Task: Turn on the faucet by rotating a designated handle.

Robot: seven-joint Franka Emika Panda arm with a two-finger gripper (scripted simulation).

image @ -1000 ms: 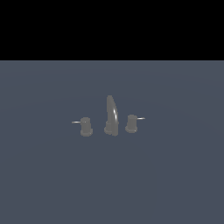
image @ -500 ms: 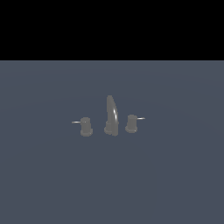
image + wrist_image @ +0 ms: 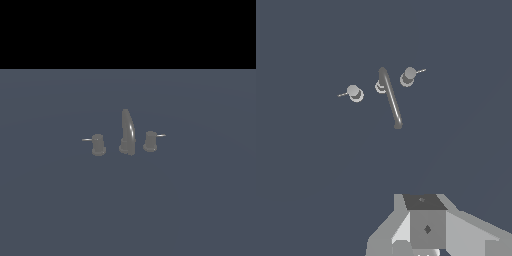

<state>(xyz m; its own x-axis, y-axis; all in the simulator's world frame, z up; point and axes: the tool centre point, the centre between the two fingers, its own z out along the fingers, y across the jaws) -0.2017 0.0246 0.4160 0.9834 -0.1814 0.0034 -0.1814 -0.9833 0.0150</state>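
The faucet is a dull grey three-piece set on a flat blue-grey surface. Its tall curved spout [image 3: 128,131] stands in the middle and has a shiny streak. The handle [image 3: 150,141] is the stubby knob on the exterior view's right, with a thin pale lever pointing right. The wrist view shows the spout [image 3: 390,97] and the handle [image 3: 407,76] from above, far off. Only part of my gripper [image 3: 426,230] shows, at the edge of the wrist view and well away from the faucet. Its fingers are cut off by the frame. The arm is not in the exterior view.
The twin knob [image 3: 98,145] stands on the exterior view's left, with its lever pointing left. It also shows in the wrist view [image 3: 354,93]. The blue-grey surface [image 3: 200,200] extends all around the faucet. A black band lies beyond its far edge.
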